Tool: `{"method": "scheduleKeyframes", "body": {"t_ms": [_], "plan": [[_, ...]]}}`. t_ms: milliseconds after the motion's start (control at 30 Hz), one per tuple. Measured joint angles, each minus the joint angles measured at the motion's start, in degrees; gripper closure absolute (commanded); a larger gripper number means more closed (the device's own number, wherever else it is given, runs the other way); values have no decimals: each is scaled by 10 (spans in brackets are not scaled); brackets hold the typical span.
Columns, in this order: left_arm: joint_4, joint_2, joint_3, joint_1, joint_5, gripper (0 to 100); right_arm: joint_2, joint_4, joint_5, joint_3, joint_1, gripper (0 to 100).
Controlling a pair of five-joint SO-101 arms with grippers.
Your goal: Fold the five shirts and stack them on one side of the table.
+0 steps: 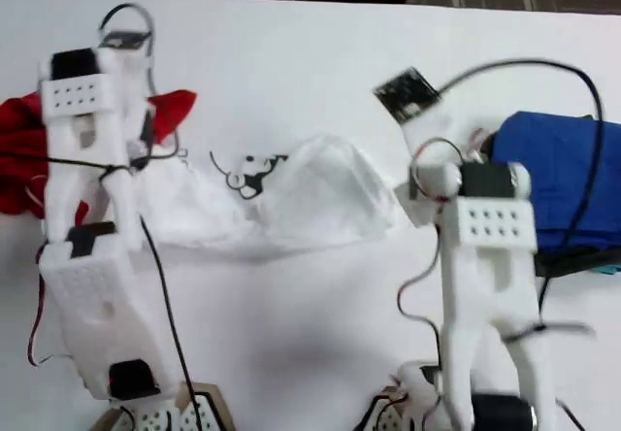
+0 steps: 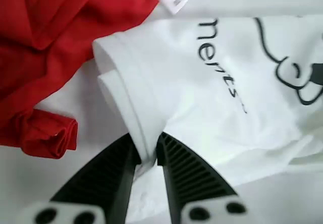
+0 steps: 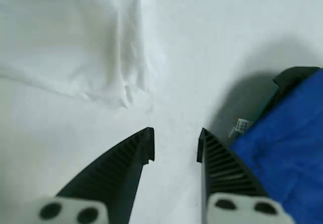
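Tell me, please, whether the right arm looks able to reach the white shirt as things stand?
Probably yes. The right gripper hangs open over the table. The white shirt has its edge just ahead of it with nothing between, and the blue shirt sits off to one side.

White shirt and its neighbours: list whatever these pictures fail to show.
High view: left arm covers one end of the white shirt.
High view: red shirt cut by the edge, partly behind that arm.
High view: blue shirt runs off the edge; layers beneath uncountable.
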Motion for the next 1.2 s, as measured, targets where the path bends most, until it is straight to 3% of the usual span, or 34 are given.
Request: {"method": "scheduleKeyframes", "body": {"t_ms": [500, 733, 967, 1200], "plan": [[1, -66, -5, 261, 0, 973, -344, 0, 0, 254, 143, 851], [-31, -66, -7, 367, 0, 973, -379, 0, 0, 282, 215, 851], [-91, -62, -8, 418, 0, 973, -379, 0, 57, 288, 322, 851], [-125, 34, -9, 469, 27, 973, -384, 0, 76, 288, 367, 851]]}}
